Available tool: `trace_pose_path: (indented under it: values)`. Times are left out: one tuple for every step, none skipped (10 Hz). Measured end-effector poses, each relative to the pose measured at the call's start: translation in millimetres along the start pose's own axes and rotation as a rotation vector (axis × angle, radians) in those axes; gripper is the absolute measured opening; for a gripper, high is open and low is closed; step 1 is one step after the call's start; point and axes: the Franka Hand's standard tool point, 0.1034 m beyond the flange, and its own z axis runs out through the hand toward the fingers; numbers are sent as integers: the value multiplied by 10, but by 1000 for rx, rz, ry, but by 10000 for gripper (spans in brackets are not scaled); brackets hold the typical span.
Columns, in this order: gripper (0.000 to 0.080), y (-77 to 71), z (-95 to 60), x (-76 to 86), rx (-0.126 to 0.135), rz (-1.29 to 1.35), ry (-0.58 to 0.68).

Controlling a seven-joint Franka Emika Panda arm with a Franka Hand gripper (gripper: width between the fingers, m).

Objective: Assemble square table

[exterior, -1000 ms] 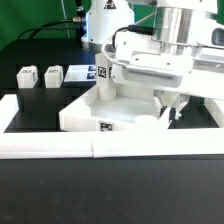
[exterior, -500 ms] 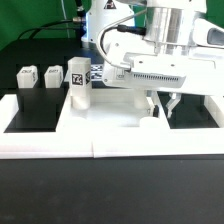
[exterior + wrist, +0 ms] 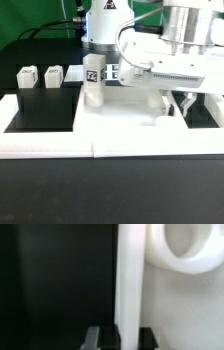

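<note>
White plastic fills the exterior view: the square plate [image 3: 125, 118] lies mid-desk [image 3: 35, 118], with one tagged leg [image 3: 93, 85] upright at its corner on the exterior view's left and two loose legs [image 3: 27, 77] parked beyond. The tool [image 3: 183, 103] pinches the plate's edge on the exterior view's right. Over to the wrist view: the fingers [image 3: 95, 338] are narrow, clamped on the thin rim, with a round socket [image 3: 190, 246] just beside. The danger is that so slim a grip slips, jolting the plate and tipping that leg.

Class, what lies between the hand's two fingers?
The edge of the large white square plastic plate, gripped by the hand; the wrist view shows it.
</note>
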Motion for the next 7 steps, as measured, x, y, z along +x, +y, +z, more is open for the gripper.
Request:
trace_pose_path:
  values:
    - [64,88,-42,-11,18,21,15]
    - [64,167,-85,-22,44,25,36]
    - [64,217,-89,-22,53,22,47]
    - [64,260,-80,-23,59,18,56]
    - [64,286,-74,-23,69,15,67]
    - [64,292,-62,-21,73,14,73]
    - [64,275,-53,-18,74,16,75]
